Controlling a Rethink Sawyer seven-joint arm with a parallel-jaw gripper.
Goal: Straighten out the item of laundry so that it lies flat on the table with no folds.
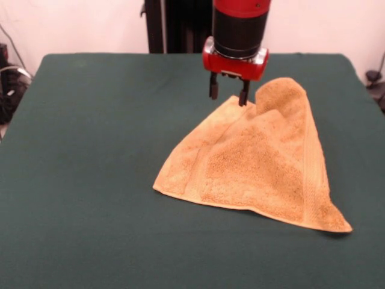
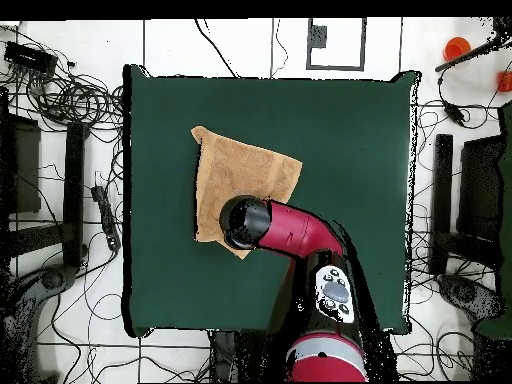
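jaws parted at towel far edge, hidden overhead.

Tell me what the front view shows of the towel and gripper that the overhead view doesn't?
Only the front view shows the gripper, fingers apart, at the towel's far edge, beside a raised hump of cloth. The overhead view shows more of the cables on the floor around the table; there the arm hides the gripper. Both show the tan towel unflattened on green cloth.
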